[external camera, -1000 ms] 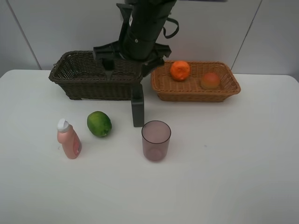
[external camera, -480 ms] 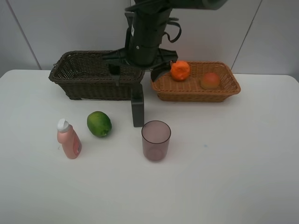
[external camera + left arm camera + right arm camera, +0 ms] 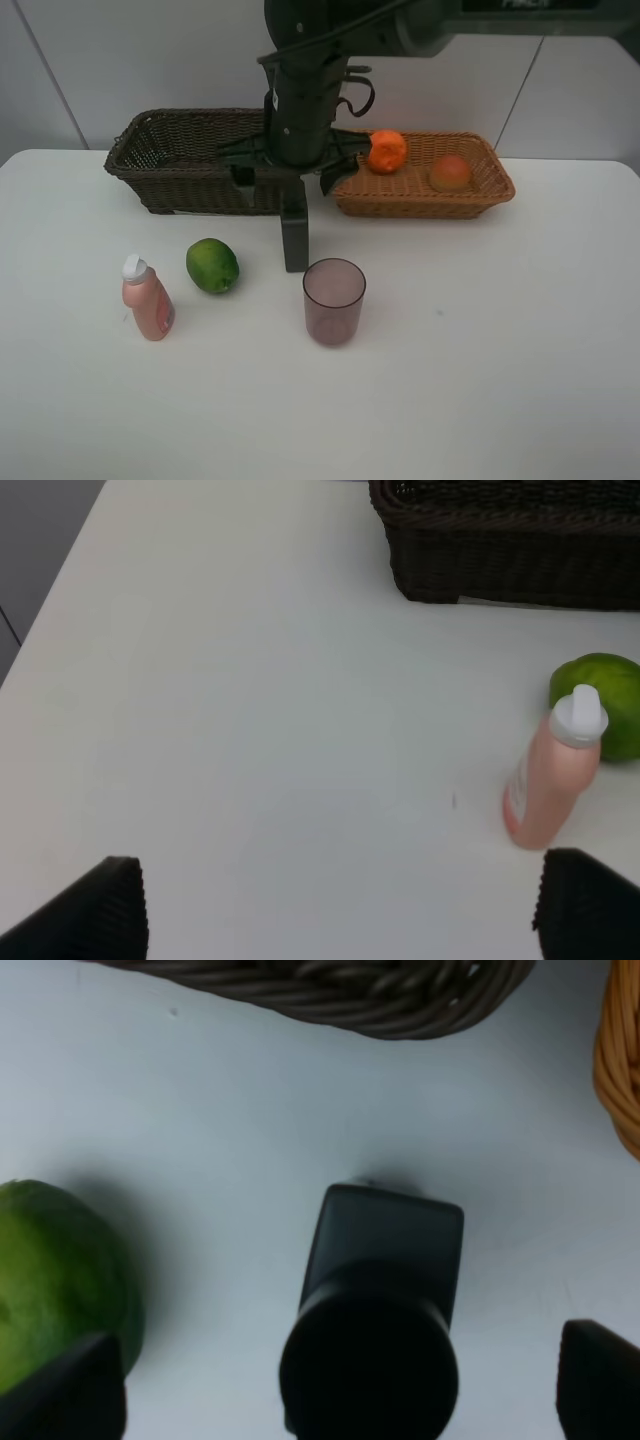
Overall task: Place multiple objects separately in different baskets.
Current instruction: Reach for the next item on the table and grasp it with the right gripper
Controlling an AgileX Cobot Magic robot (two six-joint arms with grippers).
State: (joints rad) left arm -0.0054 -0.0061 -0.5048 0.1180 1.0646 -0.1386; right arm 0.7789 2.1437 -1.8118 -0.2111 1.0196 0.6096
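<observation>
Swung upright and lower than a second ago, the right gripper [image 3: 290,170] hangs over the dark green bottle [image 3: 295,240] standing on the table [image 3: 500,350], its fingers spread wide and empty. The left gripper [image 3: 340,915] has its fingers open too, well away from the pink bottle [image 3: 548,780] and green fruit [image 3: 610,695]; the orange [image 3: 386,151] and peach [image 3: 451,173] lie in the tan basket [image 3: 420,205].
</observation>
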